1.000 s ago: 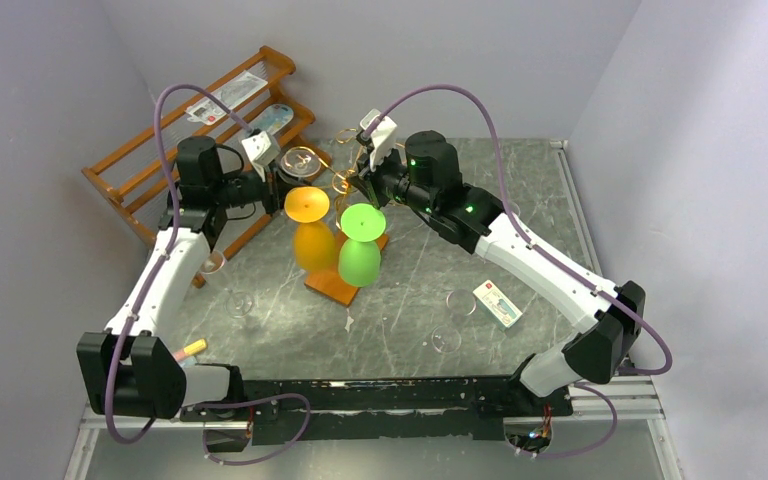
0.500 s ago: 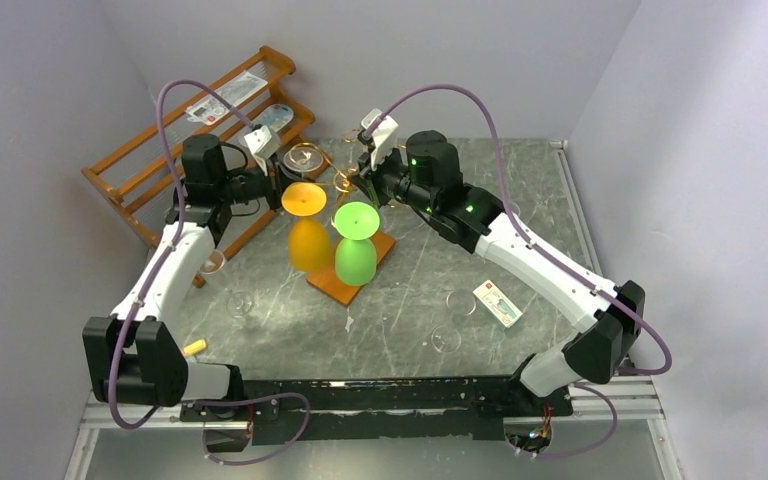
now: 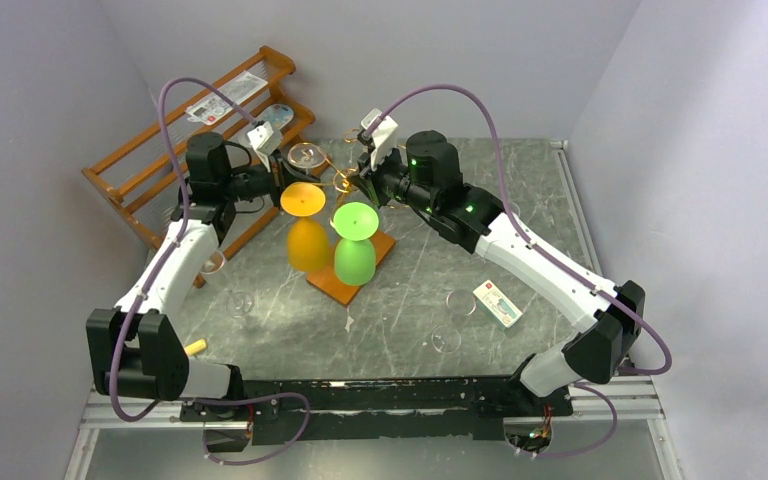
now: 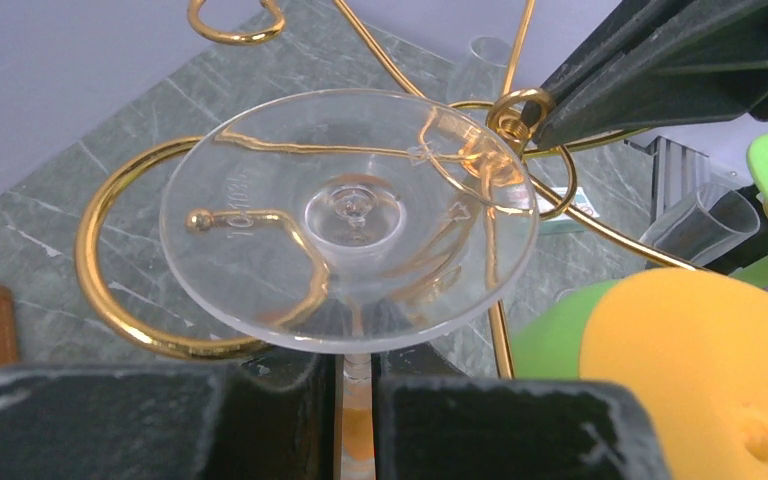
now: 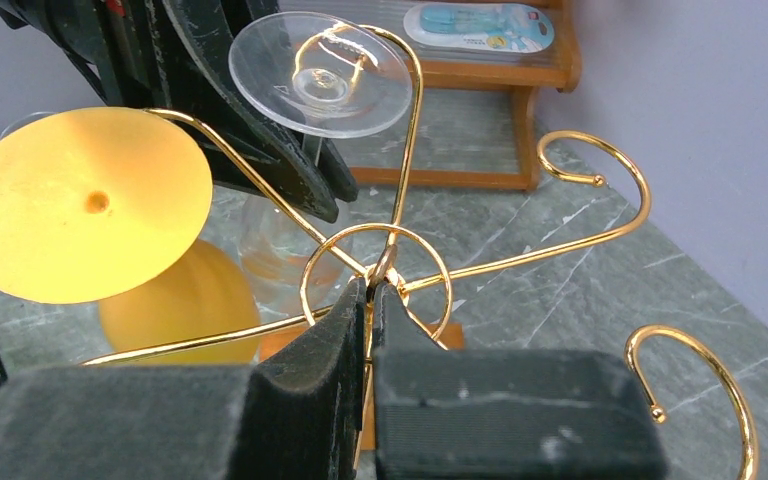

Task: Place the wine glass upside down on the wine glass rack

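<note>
The right arm (image 3: 540,265) reaches from the lower right of the top view up to the upper centre, its elbow low and its wrist bent down over the wine glass rack (image 3: 332,287). The left arm (image 3: 165,275) rises from the lower left, its forearm angled up and inward to the same spot. The right gripper (image 5: 370,310) has its jaws pressed together on the thin gold post at the rack's top ring. The left gripper (image 4: 357,385) pinches the stem of the clear wine glass (image 4: 350,215), which is upside down with its round foot uppermost. The glass sits at the rack's rear left scroll arm, whose gold curl shows through the foot. Whether the glass bears on the wire cannot be told.

The grey marbled table (image 3: 430,270) fills the middle of the view, enclosed by pale lilac walls (image 3: 680,150). A stepped wooden shelf (image 3: 130,170) stands in the upper left corner. An orange glass (image 3: 309,245) and a green glass (image 3: 355,260) hang upside down on the rack, side by side. Clear glasses (image 3: 460,302) lie on the table lower right and lower left, and a small box (image 3: 497,303) lies to the right.
</note>
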Available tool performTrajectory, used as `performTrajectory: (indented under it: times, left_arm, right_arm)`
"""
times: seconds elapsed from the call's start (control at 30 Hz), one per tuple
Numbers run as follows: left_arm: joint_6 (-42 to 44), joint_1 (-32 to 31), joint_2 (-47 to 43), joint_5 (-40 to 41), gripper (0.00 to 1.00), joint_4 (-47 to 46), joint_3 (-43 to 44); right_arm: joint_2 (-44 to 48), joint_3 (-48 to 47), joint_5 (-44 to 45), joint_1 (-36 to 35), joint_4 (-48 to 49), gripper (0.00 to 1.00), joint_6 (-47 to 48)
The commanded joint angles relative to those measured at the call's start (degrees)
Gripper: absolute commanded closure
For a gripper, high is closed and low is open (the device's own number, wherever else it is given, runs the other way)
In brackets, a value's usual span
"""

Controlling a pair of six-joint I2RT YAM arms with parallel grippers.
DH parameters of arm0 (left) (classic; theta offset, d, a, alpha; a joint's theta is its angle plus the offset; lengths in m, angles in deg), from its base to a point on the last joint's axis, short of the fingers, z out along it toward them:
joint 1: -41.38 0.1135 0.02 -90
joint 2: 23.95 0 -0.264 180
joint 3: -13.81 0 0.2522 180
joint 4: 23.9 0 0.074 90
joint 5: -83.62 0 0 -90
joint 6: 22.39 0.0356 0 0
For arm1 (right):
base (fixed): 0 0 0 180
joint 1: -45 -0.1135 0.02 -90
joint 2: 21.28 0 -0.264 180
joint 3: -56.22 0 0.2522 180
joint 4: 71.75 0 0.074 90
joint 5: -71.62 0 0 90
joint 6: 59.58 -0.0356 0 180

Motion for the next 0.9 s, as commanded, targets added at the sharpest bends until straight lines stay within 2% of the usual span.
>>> performTrajectory:
  times: [0.0,0.37,0.63,0.87]
  left_arm:
    - [-3.8,-0.6,1.1,1.2,0.95,-6.8,-0.3]
    - [-9.6,-2.3,-0.1,14.1,0.95,-17.1,-5.0]
    - [-14.3,-2.9,-1.6,26.4,0.95,-23.3,-8.8]
    - [-16.4,-3.5,-3.2,30.6,0.95,-27.8,-11.7]
  right_arm:
    - [2.1,0.1,-0.9,0.0,3.0,1.00,0.0]
    - [2.3,-0.7,-0.6,0.1,3.1,1.00,-0.6]
    - [2.6,0.2,-0.6,0.1,3.4,1.00,-0.7]
    - [2.8,0.5,-0.4,0.2,3.5,1.00,-0.7]
